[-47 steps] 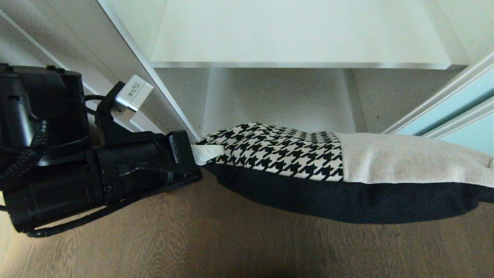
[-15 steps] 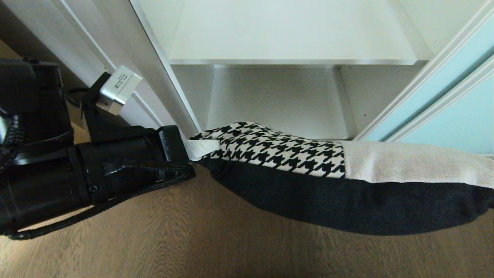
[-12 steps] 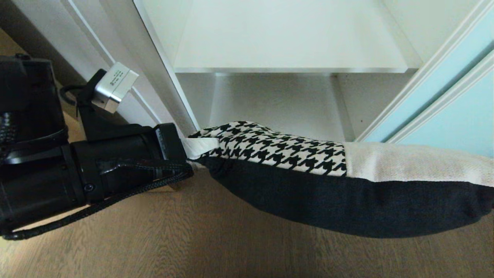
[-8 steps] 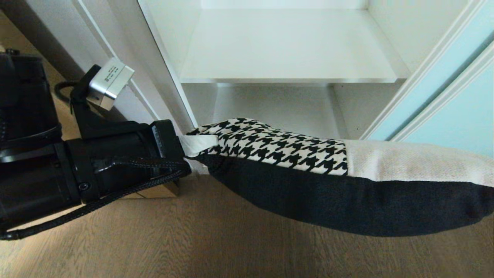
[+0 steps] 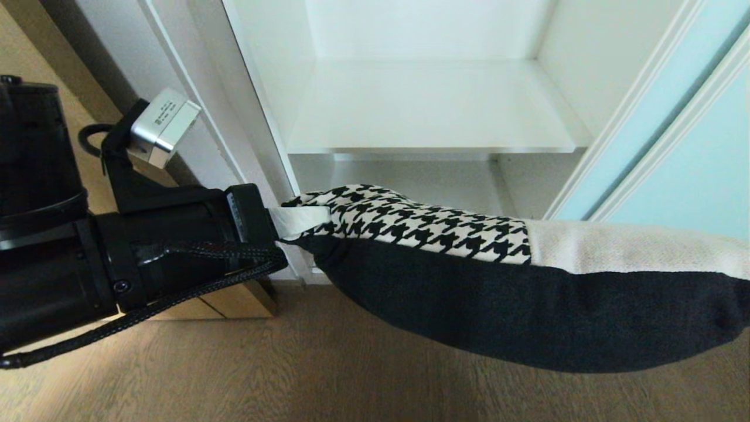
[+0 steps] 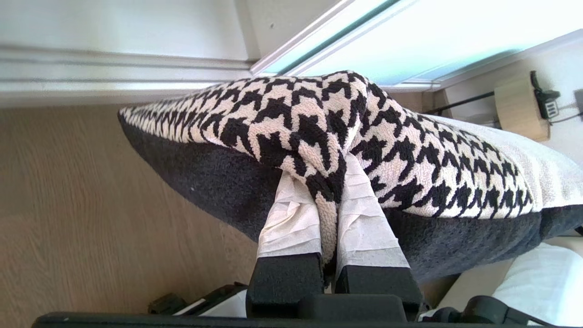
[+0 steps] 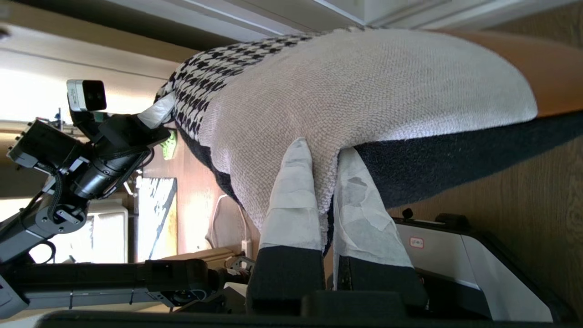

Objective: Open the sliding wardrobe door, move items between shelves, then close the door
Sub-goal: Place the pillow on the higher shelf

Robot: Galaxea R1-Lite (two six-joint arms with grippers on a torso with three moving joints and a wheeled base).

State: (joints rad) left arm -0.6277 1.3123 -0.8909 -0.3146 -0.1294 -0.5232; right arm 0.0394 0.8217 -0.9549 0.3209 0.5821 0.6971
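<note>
Nowhere legible writing: cushion (image 5: 469,258) unlabelled.

Cushion (image 5: 527,275) right end, right pincer cut off in head view.

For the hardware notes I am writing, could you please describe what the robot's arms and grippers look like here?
The left arm is a chunky matte-black cylinder with a braided black cable looped along it and a small silver box camera on a black bracket. Both the left gripper and right gripper have black finger bases, and their fingers are wrapped in wrinkled white tape.
</note>
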